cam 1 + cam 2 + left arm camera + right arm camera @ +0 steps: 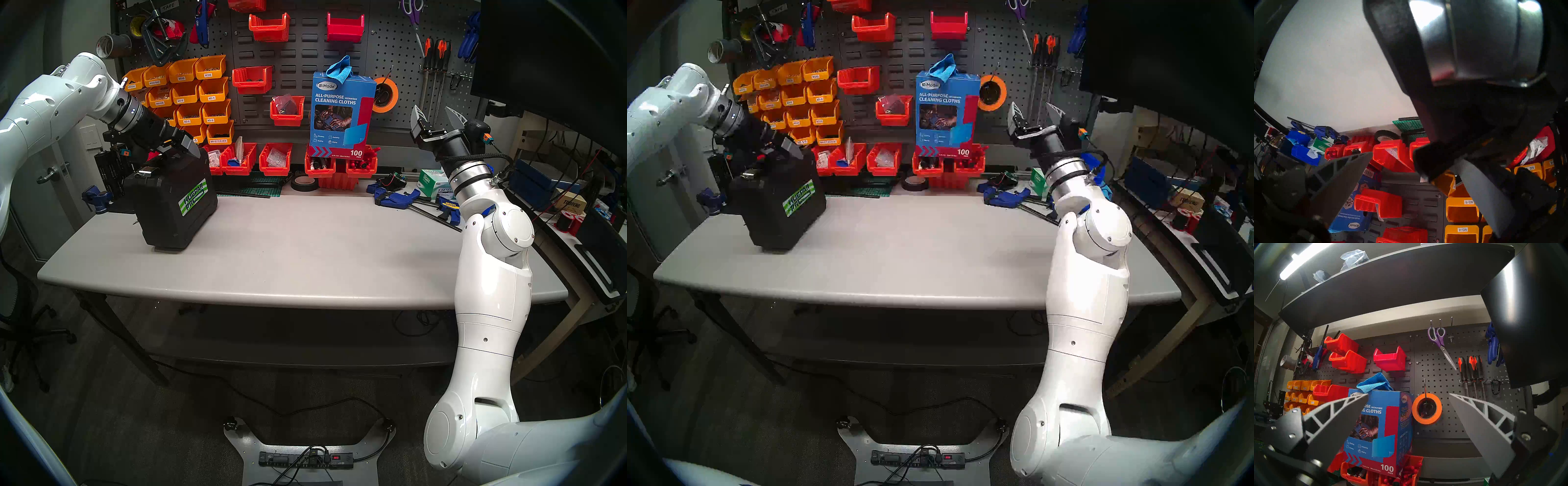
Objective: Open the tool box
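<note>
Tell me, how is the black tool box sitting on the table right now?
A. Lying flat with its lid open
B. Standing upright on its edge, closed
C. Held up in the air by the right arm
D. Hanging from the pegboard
B: the tool box stands upright on the table, closed, latch on top.

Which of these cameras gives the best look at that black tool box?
The head stereo left view: the whole tool box stands upright on the table, label visible. The head stereo right view shows nearly the same. The left wrist view shows only a blurred close-up of its top; the right wrist view misses it.

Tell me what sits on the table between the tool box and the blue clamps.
A green cutting mat and a black tape roll, along the back edge; in front of them, bare table runs from the tool box to the blue clamps.
</note>
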`<state>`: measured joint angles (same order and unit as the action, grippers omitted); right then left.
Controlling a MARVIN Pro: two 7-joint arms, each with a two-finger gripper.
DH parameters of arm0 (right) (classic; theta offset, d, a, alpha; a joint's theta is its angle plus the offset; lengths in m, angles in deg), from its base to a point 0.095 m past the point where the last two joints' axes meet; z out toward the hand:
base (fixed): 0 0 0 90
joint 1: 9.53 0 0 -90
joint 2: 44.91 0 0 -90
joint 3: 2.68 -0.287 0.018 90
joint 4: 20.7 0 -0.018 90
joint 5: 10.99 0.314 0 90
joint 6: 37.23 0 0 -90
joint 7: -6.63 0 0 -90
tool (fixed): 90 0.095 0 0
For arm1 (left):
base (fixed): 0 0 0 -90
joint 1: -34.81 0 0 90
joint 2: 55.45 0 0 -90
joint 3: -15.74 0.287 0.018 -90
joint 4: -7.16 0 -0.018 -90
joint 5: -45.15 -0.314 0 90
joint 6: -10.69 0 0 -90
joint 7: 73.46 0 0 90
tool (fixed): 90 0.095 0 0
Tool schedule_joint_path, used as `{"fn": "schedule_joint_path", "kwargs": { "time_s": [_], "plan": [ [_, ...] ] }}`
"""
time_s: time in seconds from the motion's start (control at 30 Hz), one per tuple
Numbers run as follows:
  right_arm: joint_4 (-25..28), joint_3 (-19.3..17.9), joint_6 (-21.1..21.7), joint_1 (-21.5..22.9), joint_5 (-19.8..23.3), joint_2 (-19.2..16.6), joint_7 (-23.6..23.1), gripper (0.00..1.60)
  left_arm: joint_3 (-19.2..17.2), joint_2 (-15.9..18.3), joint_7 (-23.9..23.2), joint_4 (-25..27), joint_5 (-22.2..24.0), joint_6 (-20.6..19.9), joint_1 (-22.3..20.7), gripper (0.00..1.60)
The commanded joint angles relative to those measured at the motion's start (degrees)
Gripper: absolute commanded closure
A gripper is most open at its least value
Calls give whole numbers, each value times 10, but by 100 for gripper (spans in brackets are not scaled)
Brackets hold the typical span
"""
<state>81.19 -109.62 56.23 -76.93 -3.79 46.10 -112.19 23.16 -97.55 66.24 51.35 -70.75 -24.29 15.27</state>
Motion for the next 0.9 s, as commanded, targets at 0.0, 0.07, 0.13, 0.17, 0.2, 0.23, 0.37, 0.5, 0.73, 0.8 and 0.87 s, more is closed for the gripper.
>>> {"fn": "schedule_joint_path", "kwargs": {
  "time_s": [0.0,0.07,0.13,0.17,0.2,0.23,0.37,0.5,0.73,0.8,0.87],
  "plan": [
    [6,1,-1,2,-1,-1,0,0,16,2,60,-5,21,0,-8,95],
    [6,1,-1,2,-1,-2,0,0,21,2,62,-7,27,0,-9,160],
    [6,1,-1,2,-1,-2,1,0,25,1,60,-7,34,0,-9,160],
    [6,2,-1,1,0,-3,1,0,25,-1,90,-13,49,0,-6,160],
    [6,2,-1,1,0,-3,1,0,25,-1,90,-13,49,0,-6,160],
    [6,2,-1,1,0,-3,1,0,25,-1,90,-13,49,0,-6,160],
    [6,2,-1,1,0,-3,2,0,17,-2,90,-14,71,0,1,160],
    [6,3,-1,1,1,-4,2,0,1,-7,65,-12,115,0,14,160],
    [6,3,-1,1,2,-5,3,0,-42,-16,66,-23,205,0,40,160],
    [6,4,-1,1,2,-5,4,0,-57,-21,59,-29,239,0,51,160],
    [6,4,-1,1,2,-5,4,0,-69,-27,59,-36,263,0,59,160]
  ]
}}
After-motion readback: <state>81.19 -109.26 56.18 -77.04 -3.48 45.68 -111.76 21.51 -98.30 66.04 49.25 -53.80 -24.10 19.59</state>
